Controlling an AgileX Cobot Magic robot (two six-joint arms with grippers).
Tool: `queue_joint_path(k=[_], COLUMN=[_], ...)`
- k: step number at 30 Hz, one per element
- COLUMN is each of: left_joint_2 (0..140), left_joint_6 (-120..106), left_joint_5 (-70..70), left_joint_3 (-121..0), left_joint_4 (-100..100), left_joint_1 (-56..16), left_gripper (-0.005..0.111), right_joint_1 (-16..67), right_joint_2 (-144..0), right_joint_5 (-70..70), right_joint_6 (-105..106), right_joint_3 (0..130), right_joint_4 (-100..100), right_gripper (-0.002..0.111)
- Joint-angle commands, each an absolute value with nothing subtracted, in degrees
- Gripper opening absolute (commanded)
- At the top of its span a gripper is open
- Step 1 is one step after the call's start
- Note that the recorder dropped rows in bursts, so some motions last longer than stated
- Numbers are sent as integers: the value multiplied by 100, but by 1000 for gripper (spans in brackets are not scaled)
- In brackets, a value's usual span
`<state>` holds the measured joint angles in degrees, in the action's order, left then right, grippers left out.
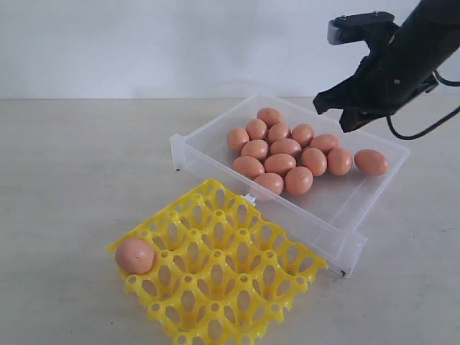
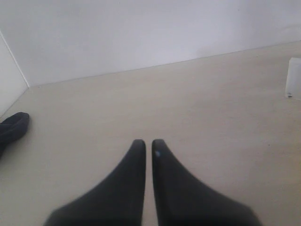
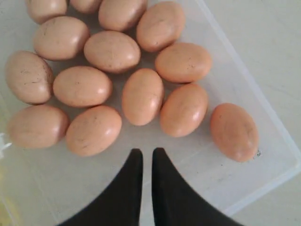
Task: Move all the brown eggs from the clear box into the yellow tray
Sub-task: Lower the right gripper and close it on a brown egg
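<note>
Plainly, in the exterior view we find the right claw [image 1: 336, 113] hanging above the far side of the clear box [image 1: 208, 136], its jaws clenched on nothing. Below it and a little ahead lie the brown eggs [image 1: 286, 147], packed together on the box floor, and a stray egg [image 1: 371, 162] rests apart from the cluster, almost straight under the claw. The yellow tray [image 1: 230, 287] sits well away from this claw, just beside the box's opposite wall. It carries one seated egg [image 1: 135, 256] in the corner cup farthest from the claw, and we see every other cup bare. In the left wrist view the left claw [image 2: 148, 145] is pressed shut with only a sliver between its tips, gripping nothing, over bare tabletop [image 2: 211, 108], and no egg or tray lies near it. In the right wrist view the right claw [image 3: 146, 154] shows its tips closed together over the box floor. The eggs spread just beyond them, a middle egg [image 3: 142, 96] lies dead ahead, and the stray one [image 3: 233, 132] is off to one side with free flanks. We judge that fetching the next egg is in hand. It calls for releasing the jaws, straddling an egg that has room around it, most likely the stray one, closing gently on the smooth shell, then carrying it to a bare cup.
</note>
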<state>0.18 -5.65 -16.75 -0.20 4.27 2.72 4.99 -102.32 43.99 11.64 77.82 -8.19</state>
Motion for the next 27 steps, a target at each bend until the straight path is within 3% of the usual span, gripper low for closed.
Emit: queue_joint_path(k=[1, 2, 3, 13, 27], left_joint_2=[0, 0, 0, 0, 0], left_joint_6=[-518, -518, -518, -518, -518], left_joint_5=[-1677, -1677, -1677, -1677, -1677], left_joint_3=[0, 0, 0, 0, 0], left_joint_4=[434, 434, 434, 434, 434], left_joint_1=[280, 280, 280, 280, 280], left_gripper=[4, 4, 4, 4, 4], right_joint_1=[521, 521, 521, 521, 521], right_joint_2=[-10921, -11170, -11336, -12056, -12388], right_joint_5=[5133, 5256, 5284, 4317, 4339], right_joint_6=[964, 740, 341, -569, -1120], right_joint_3=[8670, 8925, 9081, 9136, 9136], right_joint_4=[-411, -397, -397, -373, 136], right_gripper=[26, 41, 50, 51, 51])
